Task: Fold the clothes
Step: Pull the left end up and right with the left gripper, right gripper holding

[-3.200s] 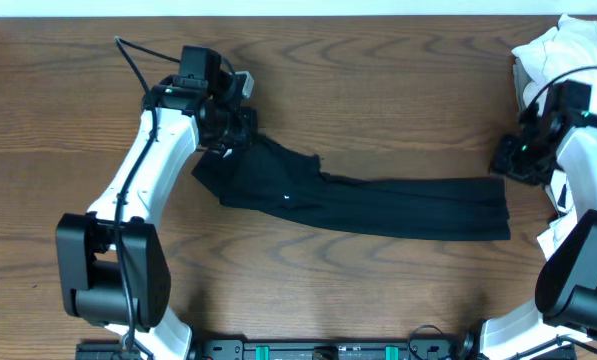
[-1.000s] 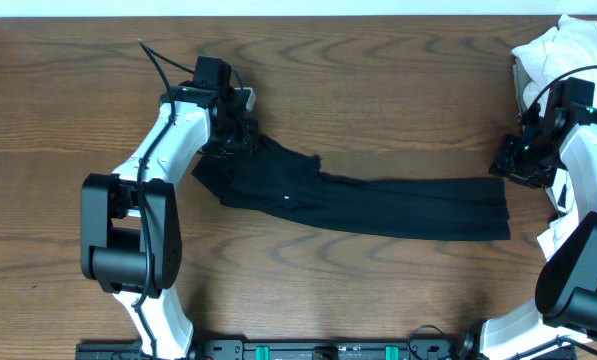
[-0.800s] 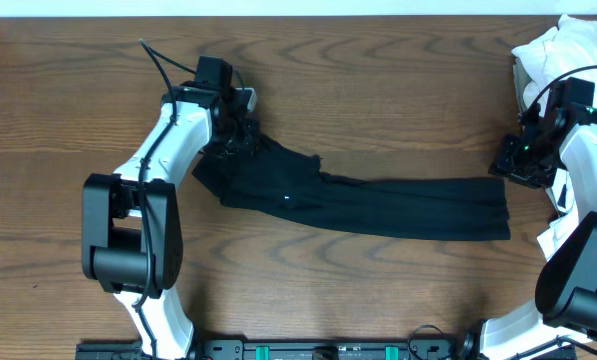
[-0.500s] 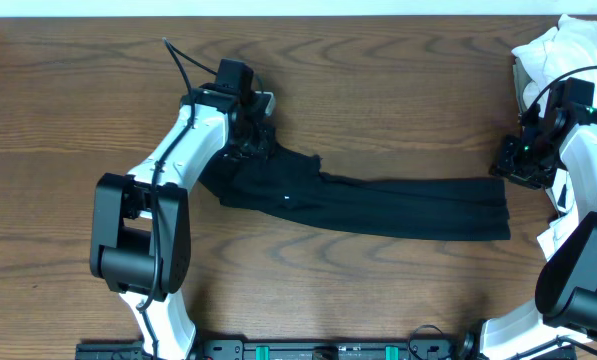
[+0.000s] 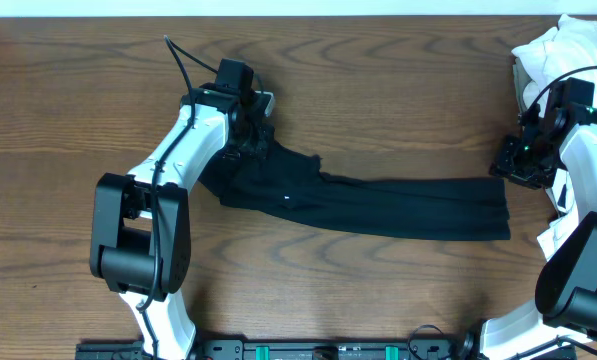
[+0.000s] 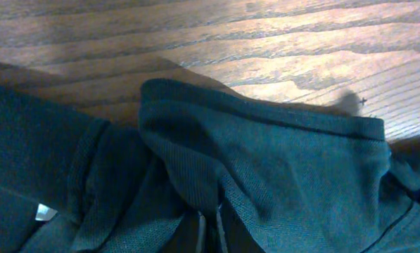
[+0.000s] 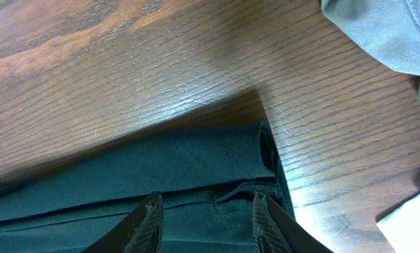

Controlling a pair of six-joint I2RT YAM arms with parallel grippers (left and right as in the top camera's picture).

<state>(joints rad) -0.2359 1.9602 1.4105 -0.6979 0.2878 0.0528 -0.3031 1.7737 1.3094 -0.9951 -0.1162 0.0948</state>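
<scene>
A dark garment (image 5: 378, 205) lies stretched across the middle of the wooden table, folded into a long strip. My left gripper (image 5: 255, 143) is at its upper left end, shut on a pinch of the dark fabric (image 6: 266, 161), which bunches up around the jaws (image 6: 208, 226). My right gripper (image 5: 508, 165) is at the strip's right end, open, with its fingers (image 7: 208, 214) spread over the hem (image 7: 195, 158) of the garment.
A pile of white and pale grey clothes (image 5: 563, 50) sits at the back right corner, its edge showing in the right wrist view (image 7: 385, 35). More white cloth (image 5: 558, 235) lies by the right arm. Bare wood table (image 5: 378, 90) surrounds the garment.
My left gripper has come down to the garment's top left corner and shut on the fabric. The right arm has stayed in place.
</scene>
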